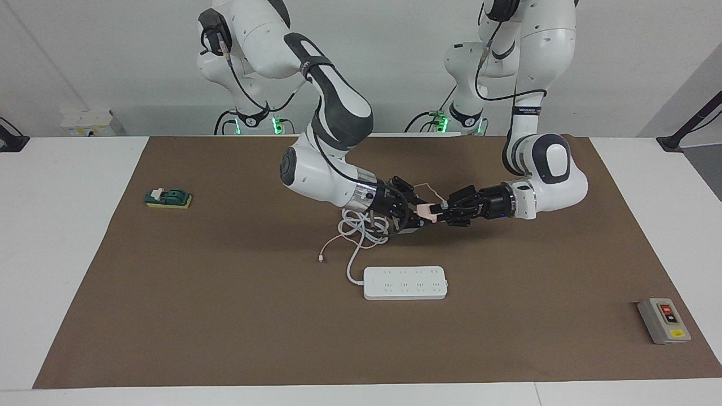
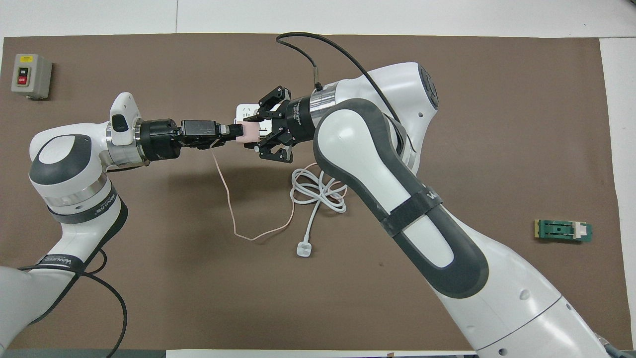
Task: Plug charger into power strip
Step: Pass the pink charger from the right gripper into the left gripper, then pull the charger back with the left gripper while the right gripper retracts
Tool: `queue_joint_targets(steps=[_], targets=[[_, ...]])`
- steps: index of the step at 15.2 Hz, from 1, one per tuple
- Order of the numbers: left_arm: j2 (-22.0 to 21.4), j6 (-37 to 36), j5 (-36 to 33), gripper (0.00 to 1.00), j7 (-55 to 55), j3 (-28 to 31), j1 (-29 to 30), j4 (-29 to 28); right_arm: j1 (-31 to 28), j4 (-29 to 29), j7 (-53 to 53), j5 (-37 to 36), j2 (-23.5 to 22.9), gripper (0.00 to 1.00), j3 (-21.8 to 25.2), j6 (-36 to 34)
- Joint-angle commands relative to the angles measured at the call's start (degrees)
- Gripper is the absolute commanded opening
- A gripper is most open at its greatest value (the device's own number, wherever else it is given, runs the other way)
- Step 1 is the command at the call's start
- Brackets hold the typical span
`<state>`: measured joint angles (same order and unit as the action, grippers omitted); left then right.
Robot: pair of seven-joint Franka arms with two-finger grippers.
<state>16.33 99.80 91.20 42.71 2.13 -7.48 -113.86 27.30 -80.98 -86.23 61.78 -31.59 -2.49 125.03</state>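
Both the left gripper and the right gripper are clamped on the charger in mid-air, a handover, so next the right one must release before carrying it down to the power strip.

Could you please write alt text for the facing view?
Both grippers, right and left, grip the charger in mid-air above the mat, its pink cable trailing down; the power strip lies farther out.
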Motion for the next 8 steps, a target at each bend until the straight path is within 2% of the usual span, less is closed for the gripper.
queue_joint_targets(steps=[1,2,3,6,8], targets=[[-1.1,-0.7,-0.5,0.00,2.3,0.4,-0.4,-0.6,0.0,0.8,0.6,0.4,-1.0,0.00,-0.1,0.8],[-1.0,-0.8,-1.1,0.00,2.2,0.4,-0.3,-0.1,0.0,0.8,0.2,0.4,-1.0,0.17,-0.1,0.8],[-1.0,-1.1,-1.3,0.00,2.1,0.4,-0.2,0.1,0.5,0.9,0.2,-0.4,-1.0,0.99,0.0,0.9],[-1.0,-2.2,-1.4,0.00,1.7,0.5,0.3,0.3,0.6,0.9,0.2,-0.2,-1.0,1.00,0.0,0.8],[-1.0,-3.7,-4.5,0.00,0.1,0.9,0.7,1.8,0.8,0.9,0.3,-0.3,-1.0,1.00,0.1,0.9]])
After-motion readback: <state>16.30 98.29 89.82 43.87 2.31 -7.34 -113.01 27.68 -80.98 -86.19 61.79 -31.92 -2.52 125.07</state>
